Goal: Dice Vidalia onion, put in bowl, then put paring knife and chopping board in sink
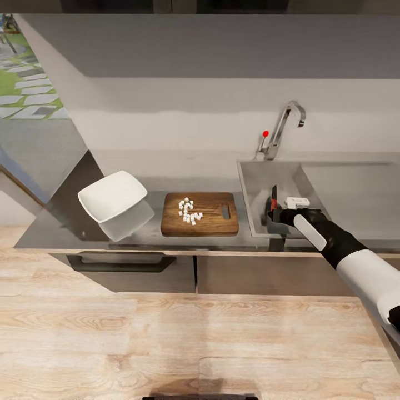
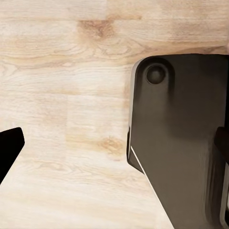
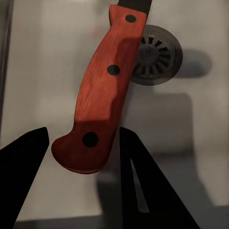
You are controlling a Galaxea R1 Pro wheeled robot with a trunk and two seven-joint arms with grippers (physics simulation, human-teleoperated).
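My right gripper (image 1: 276, 214) hangs over the sink (image 1: 253, 183), shut on the paring knife (image 1: 273, 195). In the right wrist view the reddish-brown handle (image 3: 107, 90) lies between the two dark fingers (image 3: 28, 162), above the round drain (image 3: 160, 55), with the blade running out of frame. The chopping board (image 1: 214, 222) lies on the countertop (image 1: 66, 222) just left of the sink. Small white pieces of diced onion (image 1: 189, 211) sit on its left half. The white square bowl (image 1: 113, 195) stands left of the board. My left gripper (image 2: 119, 137) is open with nothing between its fingers, over the floor.
The chrome faucet (image 1: 283, 125) with its red dot rises behind the sink, and a flat steel drainboard (image 1: 350, 194) runs to the right. Below the counter are drawers with a dark handle (image 1: 119, 261). Pale wood floor (image 1: 166, 333) lies in front; the robot's dark base (image 2: 181, 143) is beside the left gripper.
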